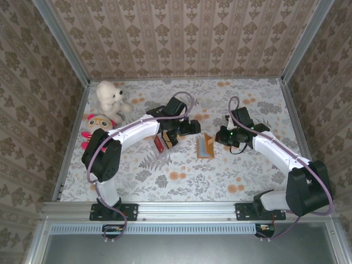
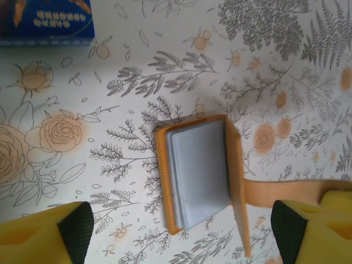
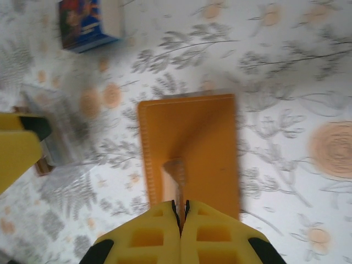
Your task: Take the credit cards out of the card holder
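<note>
Right wrist view blurred: card holder (image 3: 190, 148) edges soft, clear object (image 3: 55, 132) at left unidentifiable. Left wrist view: blue box (image 2: 47, 22) cut by top edge; pockets (image 2: 198, 173) greyish, contents unreadable; left hand (image 2: 181, 225) fingers cropped at bottom.

From above and behind, the top camera surveys the whole table (image 1: 220, 181); both wrist cameras look down close on the card holder (image 2: 198, 176)

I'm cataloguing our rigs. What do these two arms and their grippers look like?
The left arm and right arm have white links, black joints and a lilac cable looped alongside each. Their fingers are yellow moulded plastic with black pads; those of the right gripper show square recesses.
</note>
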Controlling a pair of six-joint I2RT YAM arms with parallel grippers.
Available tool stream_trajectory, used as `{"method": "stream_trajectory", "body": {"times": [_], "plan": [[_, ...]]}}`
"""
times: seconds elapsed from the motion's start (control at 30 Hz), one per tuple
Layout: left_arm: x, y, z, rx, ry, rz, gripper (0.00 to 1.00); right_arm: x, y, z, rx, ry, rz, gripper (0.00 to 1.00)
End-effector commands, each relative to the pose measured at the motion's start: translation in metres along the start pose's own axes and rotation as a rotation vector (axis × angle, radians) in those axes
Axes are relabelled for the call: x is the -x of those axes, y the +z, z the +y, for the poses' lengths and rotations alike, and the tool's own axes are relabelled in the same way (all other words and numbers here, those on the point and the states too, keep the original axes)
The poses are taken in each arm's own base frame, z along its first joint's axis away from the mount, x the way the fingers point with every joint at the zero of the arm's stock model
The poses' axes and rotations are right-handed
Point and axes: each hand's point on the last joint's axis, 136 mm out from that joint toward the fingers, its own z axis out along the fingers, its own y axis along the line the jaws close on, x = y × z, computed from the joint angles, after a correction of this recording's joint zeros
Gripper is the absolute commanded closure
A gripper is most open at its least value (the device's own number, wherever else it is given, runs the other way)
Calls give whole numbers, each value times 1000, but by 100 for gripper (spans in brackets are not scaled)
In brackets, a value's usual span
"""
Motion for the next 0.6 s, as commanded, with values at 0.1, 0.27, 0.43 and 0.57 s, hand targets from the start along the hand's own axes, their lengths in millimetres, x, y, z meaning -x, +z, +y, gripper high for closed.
{"method": "stream_trajectory", "body": {"times": [0.1, 0.27, 0.43, 0.57], "plan": [[-11, 4, -18, -70, 4, 32, 21, -7, -8, -68, -311, 35, 3, 98], [-15, 18, -37, -162, -19, 71, 39, -8, -6, -75, -313, 61, 3, 98], [-20, 34, -41, -150, -11, 114, 50, -14, 4, -88, -363, 94, 45, 98], [-24, 43, -40, -125, -17, 133, 54, -15, 5, -94, -385, 99, 53, 98]]}}
